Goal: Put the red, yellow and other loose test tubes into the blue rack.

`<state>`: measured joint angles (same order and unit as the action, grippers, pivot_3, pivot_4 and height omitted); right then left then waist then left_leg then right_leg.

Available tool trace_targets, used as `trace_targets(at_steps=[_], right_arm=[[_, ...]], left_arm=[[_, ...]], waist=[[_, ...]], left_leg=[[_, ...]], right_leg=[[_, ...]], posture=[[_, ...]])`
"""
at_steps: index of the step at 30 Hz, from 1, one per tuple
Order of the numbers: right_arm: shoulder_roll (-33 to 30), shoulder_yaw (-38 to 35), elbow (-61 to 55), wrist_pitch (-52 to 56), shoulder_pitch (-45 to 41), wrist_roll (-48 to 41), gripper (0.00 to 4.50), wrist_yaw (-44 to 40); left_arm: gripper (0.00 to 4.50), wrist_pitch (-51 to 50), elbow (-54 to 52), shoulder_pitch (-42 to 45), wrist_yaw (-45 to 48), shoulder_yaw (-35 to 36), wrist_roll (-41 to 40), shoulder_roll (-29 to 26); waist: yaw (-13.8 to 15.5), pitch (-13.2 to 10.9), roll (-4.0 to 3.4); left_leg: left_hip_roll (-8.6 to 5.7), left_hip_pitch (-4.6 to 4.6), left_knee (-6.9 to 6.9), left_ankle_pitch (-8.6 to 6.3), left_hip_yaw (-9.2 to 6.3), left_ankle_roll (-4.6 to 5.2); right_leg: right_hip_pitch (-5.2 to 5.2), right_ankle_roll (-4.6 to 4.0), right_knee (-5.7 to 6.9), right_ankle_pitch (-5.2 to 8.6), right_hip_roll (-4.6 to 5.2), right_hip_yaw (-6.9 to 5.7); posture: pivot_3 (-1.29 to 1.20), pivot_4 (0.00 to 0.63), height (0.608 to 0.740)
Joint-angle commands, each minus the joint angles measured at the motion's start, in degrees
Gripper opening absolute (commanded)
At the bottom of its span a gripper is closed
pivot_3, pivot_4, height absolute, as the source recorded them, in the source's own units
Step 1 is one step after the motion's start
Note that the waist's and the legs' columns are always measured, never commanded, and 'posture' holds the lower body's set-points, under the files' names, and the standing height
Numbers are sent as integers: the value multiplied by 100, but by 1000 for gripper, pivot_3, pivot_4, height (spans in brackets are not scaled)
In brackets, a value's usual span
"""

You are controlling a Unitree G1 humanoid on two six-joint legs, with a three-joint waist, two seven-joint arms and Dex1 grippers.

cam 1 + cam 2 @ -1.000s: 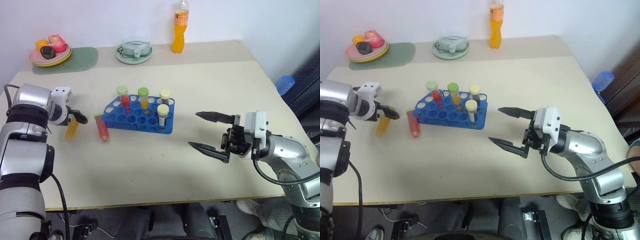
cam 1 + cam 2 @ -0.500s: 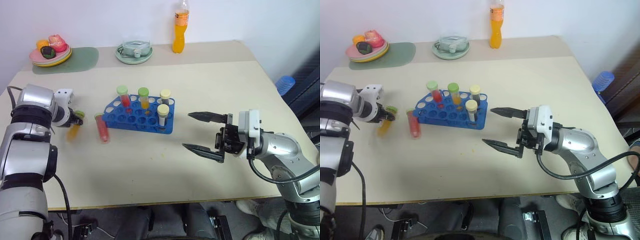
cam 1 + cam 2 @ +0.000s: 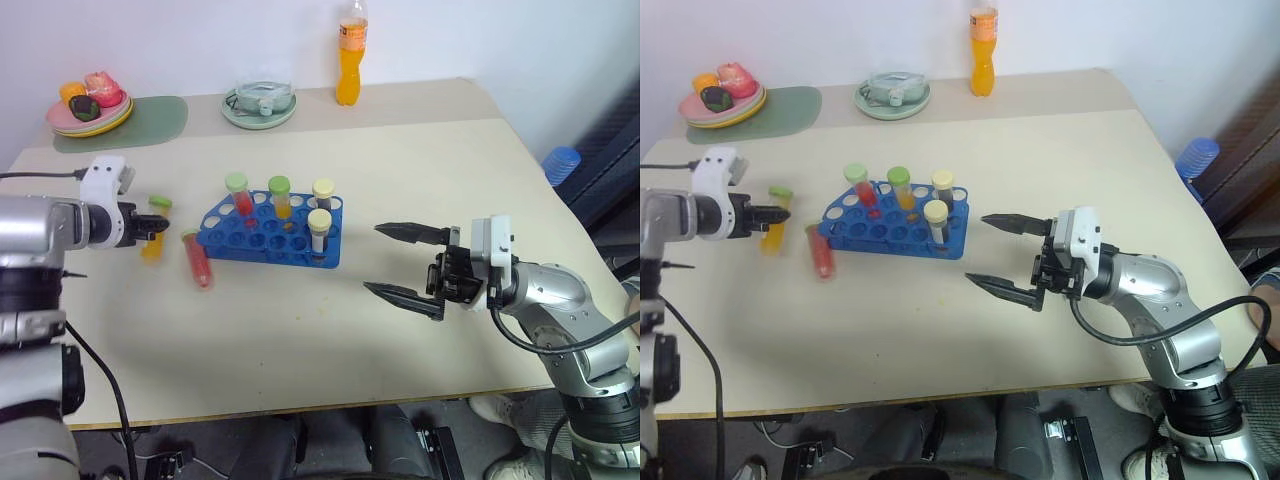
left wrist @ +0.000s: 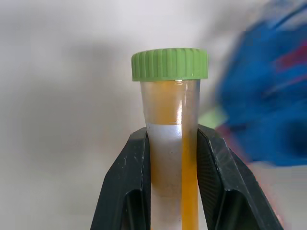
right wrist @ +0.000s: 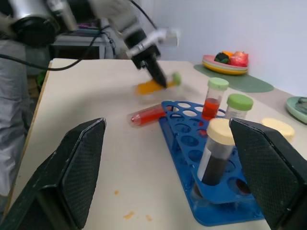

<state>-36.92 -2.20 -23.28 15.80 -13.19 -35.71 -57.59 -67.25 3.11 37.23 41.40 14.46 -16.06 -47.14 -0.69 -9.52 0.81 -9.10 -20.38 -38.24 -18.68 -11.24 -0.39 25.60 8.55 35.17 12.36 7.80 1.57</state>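
At the middle left of the head view, the left pincer (image 3: 150,222) has just shut on the yellow tube (image 4: 175,143) and lifted it off the table (image 3: 300,330), beside the blue rack (image 3: 268,232). Next it likely goes into a hole, while the red tube (image 3: 196,262) lies loose by the rack. The right pincer (image 3: 405,268) waits wide open, holding nothing.

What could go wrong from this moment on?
1. The left claw grips the yellow tube just below its green cap, the long body hanging free; it may swing and miss a hole of the blue rack.
2. The red tube lies loose against the rack's near-left corner; the passing claw may knock it rolling.
3. Upright tubes in the rack could be bumped.
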Motion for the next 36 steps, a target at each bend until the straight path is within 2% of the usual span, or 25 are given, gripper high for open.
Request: trace_targets(at_steps=[1,3,4,7,11,14,25,32,36], right_arm=[[41,-96,20,-120,-93,-39,4231,-78],[39,-114,59,-117,-110,-34,4231,-102],[34,-122,67,-111,-111,-24,4231,-99],[-37,-177,44,-89,-46,39,4231,-82],[-107,-325,-101,-7,84,20,4231,20],[-180,-460,-246,47,215,12,4231,111],[-364,-880,-699,295,572,-96,4231,462],[-409,-990,-870,413,640,-140,4231,576],[-456,-1034,-890,429,643,-159,4231,616]], left_arm=[[685,1115,-1618,-789,92,771,-483,376],[685,1261,-1968,-1104,107,875,-715,575],[685,1705,-2177,-1317,5,894,-707,809],[685,3305,-2541,-1757,-272,1084,-903,1967],[685,5274,-2272,-2110,-459,409,-29,2457],[685,6009,-1916,-2003,-434,59,-88,2836],[685,8168,181,-1657,-522,-819,574,3211],[685,8713,791,-1475,-311,-1138,458,3434],[685,8660,866,-1415,-306,-1158,345,3489]], waist=[[22,0,0],[49,1,1],[69,1,0],[146,3,-3],[164,6,5],[204,7,4],[305,7,4],[306,7,4],[303,7,4]], left_leg=[[0,-1,0,0,1,0],[0,3,-1,-1,4,0],[0,4,-3,-1,4,0],[1,10,-5,-1,14,0],[2,4,-15,-1,14,0],[2,6,-16,-1,20,1],[3,1,-33,-5,25,6],[3,-5,-52,-9,22,13],[3,-5,-62,-17,23,15]], right_leg=[[-1,-1,-4,-1,0,0],[-7,-2,-5,-1,2,0],[-8,-2,-7,-1,1,0],[-12,-7,-11,-5,2,1],[-14,-13,-14,-9,2,-3],[-16,-13,-16,-10,4,-2],[-17,-11,-13,-12,2,-2],[-21,-7,-10,-14,2,-4],[-23,-5,-9,-15,0,-4]], posture=[[0,150,740],[0,150,740],[0,150,740],[0,150,740],[0,150,740],[0,150,740],[0,150,740],[0,150,740],[0,150,740]])
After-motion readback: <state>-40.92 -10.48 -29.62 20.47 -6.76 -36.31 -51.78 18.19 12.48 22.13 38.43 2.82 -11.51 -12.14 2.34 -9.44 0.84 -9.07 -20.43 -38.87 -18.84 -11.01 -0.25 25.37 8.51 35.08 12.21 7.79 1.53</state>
